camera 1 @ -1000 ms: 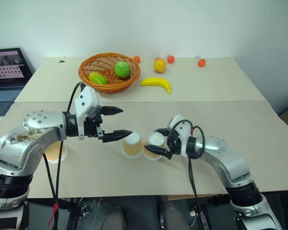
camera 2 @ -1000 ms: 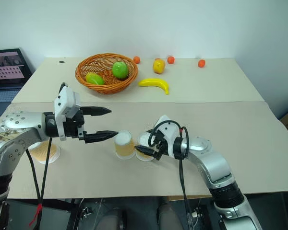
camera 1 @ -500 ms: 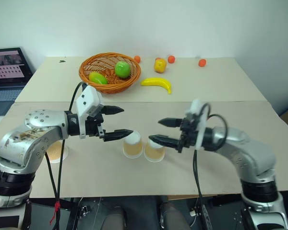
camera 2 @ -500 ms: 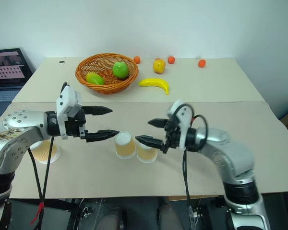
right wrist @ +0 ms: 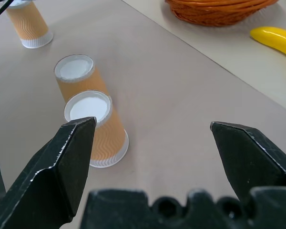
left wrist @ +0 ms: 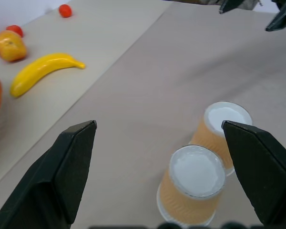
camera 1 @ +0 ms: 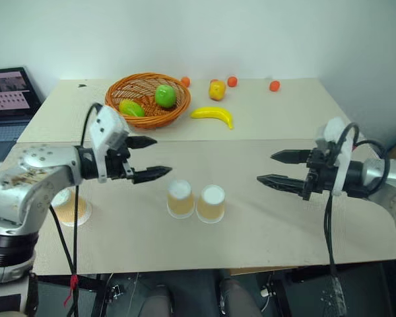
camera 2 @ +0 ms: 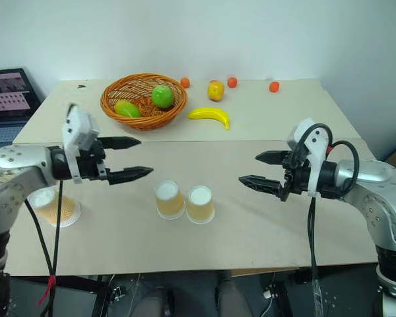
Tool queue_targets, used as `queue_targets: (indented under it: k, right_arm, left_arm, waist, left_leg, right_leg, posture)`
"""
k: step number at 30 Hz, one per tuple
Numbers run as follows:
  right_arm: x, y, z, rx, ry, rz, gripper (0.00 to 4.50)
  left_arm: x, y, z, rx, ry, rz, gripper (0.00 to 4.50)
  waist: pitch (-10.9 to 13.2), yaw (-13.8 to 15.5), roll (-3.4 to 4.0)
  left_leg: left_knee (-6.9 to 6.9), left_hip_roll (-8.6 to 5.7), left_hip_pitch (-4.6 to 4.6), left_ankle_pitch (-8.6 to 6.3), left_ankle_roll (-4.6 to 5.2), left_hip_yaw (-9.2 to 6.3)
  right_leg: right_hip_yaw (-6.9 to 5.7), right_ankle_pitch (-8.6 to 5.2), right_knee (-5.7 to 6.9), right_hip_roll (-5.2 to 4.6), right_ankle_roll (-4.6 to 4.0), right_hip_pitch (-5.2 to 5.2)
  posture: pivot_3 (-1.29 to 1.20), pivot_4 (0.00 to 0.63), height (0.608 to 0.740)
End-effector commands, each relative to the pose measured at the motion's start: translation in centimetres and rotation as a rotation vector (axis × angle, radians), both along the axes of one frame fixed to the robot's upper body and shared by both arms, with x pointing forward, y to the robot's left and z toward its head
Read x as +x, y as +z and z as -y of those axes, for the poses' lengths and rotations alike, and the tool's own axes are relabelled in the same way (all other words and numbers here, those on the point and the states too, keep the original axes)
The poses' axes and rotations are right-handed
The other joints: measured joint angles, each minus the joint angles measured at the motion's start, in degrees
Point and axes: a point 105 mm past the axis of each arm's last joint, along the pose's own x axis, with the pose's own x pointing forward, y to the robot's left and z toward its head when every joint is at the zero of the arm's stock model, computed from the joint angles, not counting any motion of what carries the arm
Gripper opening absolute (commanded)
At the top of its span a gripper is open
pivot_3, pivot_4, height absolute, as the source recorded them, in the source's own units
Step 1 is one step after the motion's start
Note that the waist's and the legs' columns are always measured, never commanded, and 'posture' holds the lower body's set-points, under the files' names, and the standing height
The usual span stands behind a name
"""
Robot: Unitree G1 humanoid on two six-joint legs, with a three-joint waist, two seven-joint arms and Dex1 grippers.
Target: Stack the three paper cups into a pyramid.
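Both pincers [camera 1: 142,158] [camera 1: 276,168] empty, three tan, white-based paper cups [camera 1: 195,200] upside down

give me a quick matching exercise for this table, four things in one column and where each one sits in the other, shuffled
Things:
1. green apple
2. banana
3. lone paper cup
4. pair of paper cups

Places:
A. side by side, upside down, mid-table between the open grippers
B. in the wicker basket
C. under the left arm, near the table's left edge
D. on the table just right of the basket

Pairs: 1-B, 2-D, 3-C, 4-A
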Motion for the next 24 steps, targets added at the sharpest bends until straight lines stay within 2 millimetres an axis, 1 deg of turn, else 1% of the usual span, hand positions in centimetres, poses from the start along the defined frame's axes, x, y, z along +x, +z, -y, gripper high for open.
queue_targets:
  k: [1,2,3,5,6,7,8,10,11,12,14,15,16,18,21,23,24]
  right_arm:
    - [0.8,1.0,-1.2,0.006,0.076,0.07,4.48]
    - [1.3,0.8,-1.6,0.008,0.092,0.07,4.48]
    - [1.6,0.8,-1.9,0.019,0.112,0.065,4.48]
    - [2.0,0.7,-2.3,0.028,0.133,0.06,4.48]
    - [2.2,0.5,-2.5,0.028,0.144,0.054,4.48]
    - [2.1,0.5,-3.0,0.037,0.178,0.046,4.48]
    - [2.1,0.4,-3.5,0.05,0.207,0.037,4.48]
    - [2.1,0.4,-4.0,0.067,0.241,0.027,4.48]
    - [1.9,0.3,-4.4,0.075,0.268,0.017,4.48]
    - [1.8,0.2,-4.6,0.079,0.289,0.009,4.48]
    - [1.6,0.1,-5.0,0.082,0.316,0.007,4.48]
    - [1.5,0.2,-5.2,0.086,0.328,0.012,4.48]
    - [1.4,0.3,-5.3,0.089,0.337,0.012,4.48]
    - [1.4,0.2,-5.4,0.081,0.347,0.011,4.48]
    - [1.5,0.3,-5.2,0.076,0.347,0.012,4.48]
    - [1.5,0.4,-5.2,0.076,0.347,0.012,4.48]
    - [1.6,0.5,-5.1,0.072,0.343,0.015,4.48]
  left_arm:
    - [0.3,4.2,-6.0,-0.03,0.26,0.124,4.5]
    - [0.1,5.0,-8.1,-0.057,0.347,0.152,4.5]
    - [-0.3,5.5,-9.5,-0.098,0.411,0.18,4.5]
    - [-0.8,5.8,-10.6,-0.155,0.465,0.23,4.5]
    - [-1.1,5.6,-11.2,-0.141,0.503,0.249,4.5]
    - [-2.1,4.8,-11.6,-0.163,0.535,0.234,4.5]
    - [-3.0,3.8,-12.0,-0.138,0.571,0.231,4.5]
    - [-4.1,2.5,-12.2,-0.118,0.606,0.217,4.5]
    - [-4.7,1.6,-12.4,-0.124,0.644,0.214,4.5]
    - [-5.2,1.1,-12.6,-0.135,0.672,0.211,4.5]
    - [-6.0,0.4,-12.3,-0.165,0.678,0.206,4.5]
    - [-6.6,-0.2,-12.9,-0.156,0.715,0.212,4.5]
    - [-7.0,-0.7,-13.1,-0.149,0.738,0.22,4.5]
    - [-7.8,-1.2,-14.5,-0.21,0.844,0.245,4.5]
    - [-8.7,-2.2,-15.1,-0.218,0.907,0.278,4.5]
    - [-9.0,-2.6,-15.4,-0.219,0.929,0.286,4.5]
    - [-9.4,-3.9,-15.6,-0.229,0.954,0.262,4.5]
  waist:
    - [0.1,-0.3,-0.08]
    - [0.1,-0.6,-0.13]
    - [0.1,-0.9,-0.14]
    - [0.1,-0.8,-0.14]
    - [0.1,-0.7,-0.12]
    - [0.1,-0.5,-0.11]
    - [0.1,-0.4,-0.11]
    - [0.1,-0.4,-0.12]
    - [0.2,-0.2,-0.27]
    - [0.2,0.1,-0.38]
    - [0.2,0.7,-0.42]
    - [0.2,0.9,-0.42]
    - [0.2,1.1,-0.42]
    - [0.2,1.2,-0.41]
    - [0.2,1.3,-0.5]
    - [0.2,1.3,-0.5]
    - [0.2,1.3,-0.51]
  left_leg:
    - [0.0,0.01,0.01,0.0,0.0,-0.01]
    - [0.01,0.07,0.01,0.0,0.0,0.02]
    - [0.0,0.09,0.0,0.0,0.0,0.01]
    - [-0.03,0.12,0.04,0.0,0.0,0.03]
    - [-0.05,0.09,0.0,0.0,0.0,-0.02]
    - [-0.07,0.06,0.0,0.0,0.0,0.01]
    - [-0.06,0.01,-0.04,-0.01,-0.01,0.01]
    - [-0.08,-0.02,-0.1,-0.04,-0.05,0.05]
    - [-0.06,-0.04,-0.12,-0.07,-0.11,0.06]
    - [-0.06,-0.08,-0.21,-0.07,-0.11,0.01]
    - [-0.05,-0.07,-0.28,-0.08,-0.13,0.01]
    - [-0.04,-0.11,-0.34,-0.09,-0.14,-0.06]
    - [-0.04,-0.08,-0.33,-0.09,-0.15,-0.04]
    - [-0.04,-0.13,-0.31,-0.09,-0.15,-0.02]
    - [0.01,-0.08,-0.21,-0.07,-0.18,-0.04]
    - [0.01,-0.06,0.0,-0.07,-0.19,0.04]
    - [0.0,-0.06,0.05,-0.06,-0.19,0.05]
  right_leg:
    - [-0.01,0.0,0.01,0.01,0.0,0.0]
    - [0.02,0.02,0.0,0.07,-0.03,-0.03]
    - [0.01,0.05,-0.01,0.09,-0.07,-0.06]
    - [0.01,0.04,-0.03,0.09,-0.08,-0.05]
    - [-0.02,0.04,-0.05,0.07,-0.08,-0.05]
    - [-0.02,0.04,-0.06,-0.01,-0.08,-0.06]
    - [-0.03,0.11,-0.03,-0.09,-0.2,-0.07]
    - [-0.02,0.25,-0.09,-0.24,-0.41,-0.14]
    - [-0.03,0.25,-0.07,-0.29,-0.4,-0.13]
    - [-0.08,0.25,-0.09,-0.3,-0.39,-0.18]
    - [-0.12,0.28,-0.09,-0.37,-0.41,-0.28]
    - [-0.18,0.28,-0.1,-0.37,-0.4,-0.28]
    - [-0.18,0.3,-0.11,-0.38,-0.41,-0.3]
    - [-0.17,0.3,-0.11,-0.42,-0.42,-0.28]
    - [-0.22,0.33,-0.12,-0.34,-0.47,-0.17]
    - [-0.2,0.32,-0.13,-0.34,-0.49,0.02]
    - [-0.2,0.32,-0.14,-0.34,-0.5,0.06]
  posture:
    - [0.0,0.15,0.737]
    - [0.0,0.15,0.737]
    - [0.0,0.15,0.737]
    - [0.0,0.15,0.737]
    - [0.0,0.15,0.737]
    - [0.0,0.15,0.737]
    - [0.0,0.15,0.737]
    - [0.0,0.15,0.737]
    - [0.0,0.15,0.737]
    - [0.0,0.15,0.737]
    - [0.0,0.15,0.737]
    - [0.0,0.15,0.737]
    - [0.0,0.15,0.737]
    - [0.0,0.15,0.737]
    - [0.0,0.15,0.737]
    - [0.0,0.15,0.737]
    - [0.0,0.15,0.737]
